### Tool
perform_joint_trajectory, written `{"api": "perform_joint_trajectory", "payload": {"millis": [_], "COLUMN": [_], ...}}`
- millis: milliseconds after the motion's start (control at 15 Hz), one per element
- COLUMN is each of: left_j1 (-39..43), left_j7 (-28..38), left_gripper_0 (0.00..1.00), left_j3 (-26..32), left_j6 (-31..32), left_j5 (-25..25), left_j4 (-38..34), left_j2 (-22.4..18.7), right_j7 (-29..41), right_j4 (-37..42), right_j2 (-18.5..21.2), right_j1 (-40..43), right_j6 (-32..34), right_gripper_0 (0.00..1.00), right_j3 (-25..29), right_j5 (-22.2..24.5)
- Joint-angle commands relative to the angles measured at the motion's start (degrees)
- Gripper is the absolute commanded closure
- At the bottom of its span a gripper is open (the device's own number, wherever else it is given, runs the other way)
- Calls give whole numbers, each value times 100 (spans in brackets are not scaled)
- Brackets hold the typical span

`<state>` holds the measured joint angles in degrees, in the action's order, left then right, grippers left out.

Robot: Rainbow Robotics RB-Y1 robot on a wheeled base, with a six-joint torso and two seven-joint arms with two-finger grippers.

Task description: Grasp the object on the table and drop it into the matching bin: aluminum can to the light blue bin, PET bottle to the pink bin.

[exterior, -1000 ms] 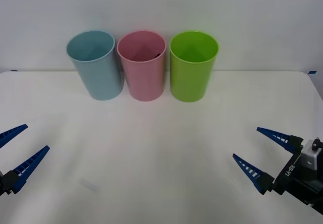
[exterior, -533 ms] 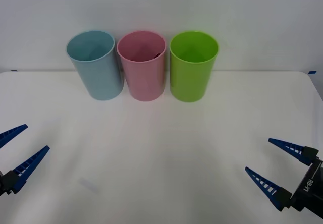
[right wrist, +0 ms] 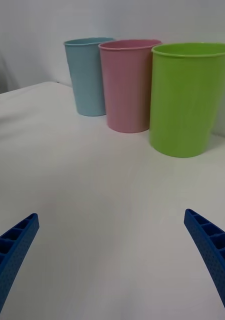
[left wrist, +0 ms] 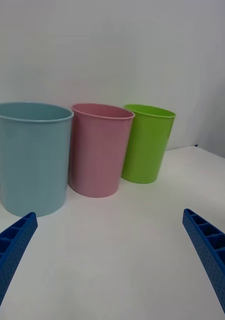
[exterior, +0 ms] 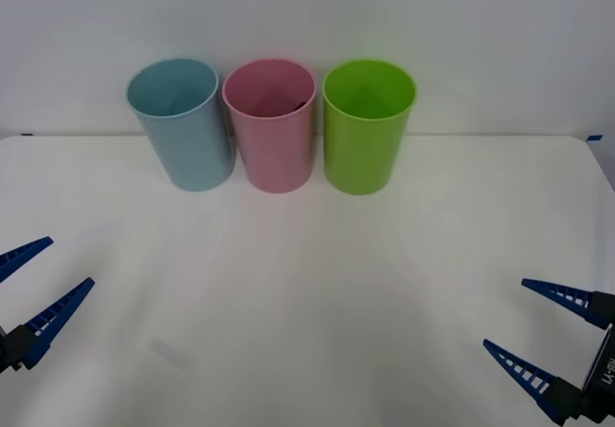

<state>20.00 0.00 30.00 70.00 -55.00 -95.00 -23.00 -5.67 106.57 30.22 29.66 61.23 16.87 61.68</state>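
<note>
The pink bin (exterior: 274, 129) stands at the back of the white table (exterior: 307, 254), between the light blue bin (exterior: 183, 124) and a lime green bin (exterior: 367, 129). A small dark shape (exterior: 301, 105) shows just inside the pink bin's right rim; I cannot tell what it is. The PET bottle is out of view. My left gripper (exterior: 69, 262) hangs open over the table's near left edge with nothing in it. Over the near right corner, my right gripper (exterior: 505, 313) is open and holds nothing. From both wrists the pink bin (right wrist: 127, 85) (left wrist: 98, 150) lies well ahead of the open grippers (right wrist: 111, 215) (left wrist: 109, 213).
The three bins stand close together in one row against a plain white wall. The lime green bin (right wrist: 187, 97) is the nearest one to my right gripper, and the light blue bin (left wrist: 30, 155) the nearest to my left. Bare white tabletop stretches between bins and grippers.
My right gripper has drawn back toward the near right corner of the table, staying open. The left gripper and the bins have not moved.
</note>
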Motion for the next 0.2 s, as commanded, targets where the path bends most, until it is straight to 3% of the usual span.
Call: {"api": "perform_joint_trajectory", "payload": {"millis": [67,200], "left_j1": [0,0], "left_j7": [0,0], "left_gripper_0": [0,0], "left_j3": [0,0], "left_j6": [0,0], "left_j5": [0,0], "left_j4": [0,0], "left_j2": [0,0], "right_j7": [4,4], "right_j4": [-13,-13], "right_j2": [1,1], "right_j1": [-5,-5], "right_j6": [3,3], "right_gripper_0": [0,0], "right_j3": [0,0], "right_j5": [11,11]}}
